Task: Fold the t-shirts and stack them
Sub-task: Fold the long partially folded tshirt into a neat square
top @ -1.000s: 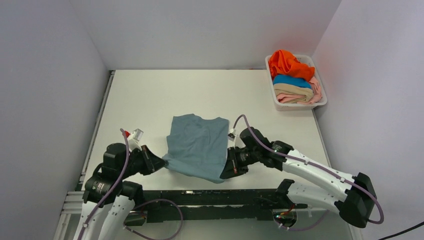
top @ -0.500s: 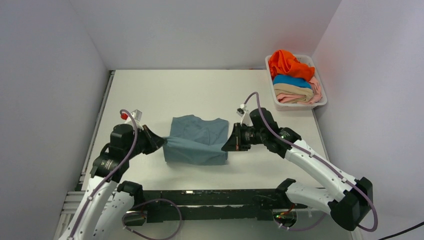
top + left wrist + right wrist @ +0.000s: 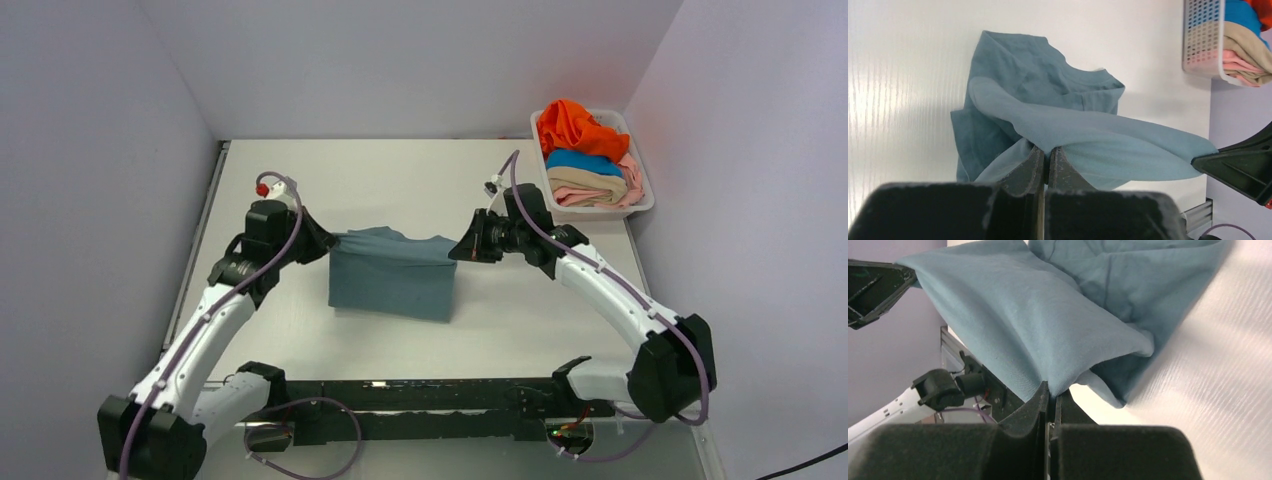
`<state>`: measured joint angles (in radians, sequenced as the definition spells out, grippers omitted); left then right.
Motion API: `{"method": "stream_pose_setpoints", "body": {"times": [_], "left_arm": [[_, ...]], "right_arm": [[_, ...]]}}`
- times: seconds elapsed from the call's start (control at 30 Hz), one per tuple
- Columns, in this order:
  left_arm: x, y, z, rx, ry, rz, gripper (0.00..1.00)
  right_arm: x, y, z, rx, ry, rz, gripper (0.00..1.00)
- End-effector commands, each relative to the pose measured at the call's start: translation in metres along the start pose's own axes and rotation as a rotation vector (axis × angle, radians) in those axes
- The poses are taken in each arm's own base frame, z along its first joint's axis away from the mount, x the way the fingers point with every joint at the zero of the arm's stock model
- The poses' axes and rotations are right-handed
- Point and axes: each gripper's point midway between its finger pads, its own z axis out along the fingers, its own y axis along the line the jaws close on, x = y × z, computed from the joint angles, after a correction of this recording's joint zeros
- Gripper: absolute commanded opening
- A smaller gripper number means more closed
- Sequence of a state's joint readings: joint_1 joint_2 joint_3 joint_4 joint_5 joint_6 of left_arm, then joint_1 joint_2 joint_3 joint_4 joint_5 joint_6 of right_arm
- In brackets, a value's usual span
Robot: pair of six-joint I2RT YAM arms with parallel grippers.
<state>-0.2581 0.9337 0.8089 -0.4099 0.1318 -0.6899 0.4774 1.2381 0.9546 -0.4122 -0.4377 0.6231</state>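
Observation:
A dusty grey-blue t-shirt (image 3: 392, 278) lies mid-table, its near half lifted and doubled back over the collar end. My left gripper (image 3: 334, 240) is shut on the shirt's left corner; the pinched cloth (image 3: 1088, 145) stretches off to the right from my left gripper (image 3: 1048, 149). My right gripper (image 3: 455, 250) is shut on the opposite corner, and the right wrist view shows the fabric (image 3: 1018, 315) drawn taut above my right gripper (image 3: 1052, 388). Orange (image 3: 578, 129), bright blue (image 3: 582, 160), tan (image 3: 590, 178) and pale pink (image 3: 590, 196) t-shirts are piled in the basket.
A white plastic basket (image 3: 640, 205) stands at the table's far right corner against the wall. Grey walls close in the table on the left, back and right. A black rail (image 3: 420, 395) runs along the near edge between the arm bases.
Both grippers have carried the shirt's near hem up and away from the front edge towards the collar. The shirt now lies folded roughly in half.

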Motion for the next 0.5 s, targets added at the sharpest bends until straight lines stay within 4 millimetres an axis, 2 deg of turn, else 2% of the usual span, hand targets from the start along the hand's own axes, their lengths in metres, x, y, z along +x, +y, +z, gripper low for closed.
{"method": "stream_pose_setpoints", "body": {"times": [0.0,0.2,0.3,0.47], "left_arm": [[-0.044,0.013,0.026,-0.076,-0.112,0.036,0.0],[-0.045,0.03,0.06,-0.104,-0.06,0.006,0.0],[-0.047,0.037,0.076,-0.13,-0.038,0.004,0.0],[-0.043,0.048,0.107,-0.171,0.038,-0.002,0.02]], "right_arm": [[-0.029,-0.014,0.006,0.014,-0.05,0.016,0.0],[-0.04,-0.035,0.023,0.051,-0.051,0.066,0.0],[-0.046,-0.052,0.034,0.094,-0.059,0.105,0.0],[-0.051,-0.076,0.061,0.115,-0.029,0.172,0.0]]}}
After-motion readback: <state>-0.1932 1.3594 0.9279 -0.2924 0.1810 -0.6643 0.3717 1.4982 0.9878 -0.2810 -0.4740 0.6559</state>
